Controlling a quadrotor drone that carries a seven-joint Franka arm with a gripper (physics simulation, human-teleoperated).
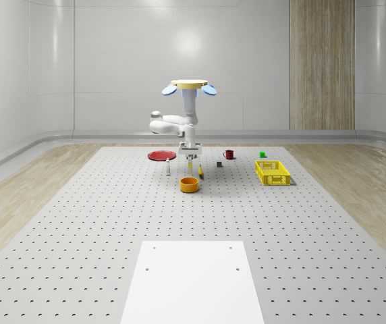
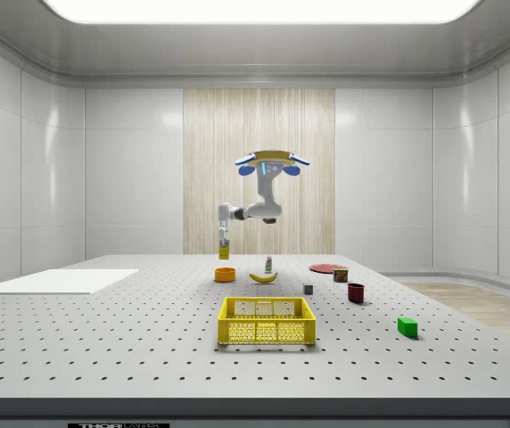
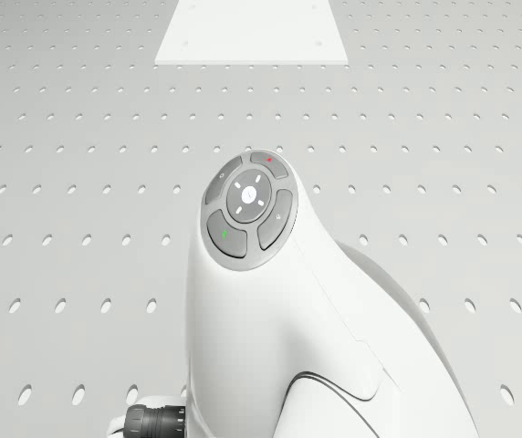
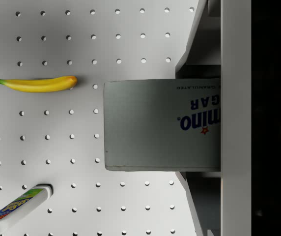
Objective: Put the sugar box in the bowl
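Observation:
The drone (image 1: pixel 189 86) hovers high over the perforated table (image 1: pixel 78 223), its white arm (image 3: pixel 270 301) reaching down. My gripper (image 2: pixel 224 234) points downward and is shut on the sugar box (image 2: pixel 224 247), which hangs upright in the air. In the wrist view the sugar box (image 4: pixel 160 125) sits between the two fingers (image 4: pixel 199 49), its "Domino" print showing. The orange bowl (image 1: pixel 189 184) stands on the table below; in the side view the bowl (image 2: pixel 225 275) lies straight under the box with a clear gap. The box (image 1: pixel 191 165) hangs just above the bowl.
A banana (image 4: pixel 35 83) lies and a white bottle stands on the table near the bowl. A yellow basket (image 1: pixel 272 173), red mug (image 1: pixel 229 154), green cube (image 1: pixel 263 154), small dark block (image 1: pixel 219 163) and red plate (image 1: pixel 161 155) stand farther off. A white pad (image 1: pixel 193 283) lies at the front.

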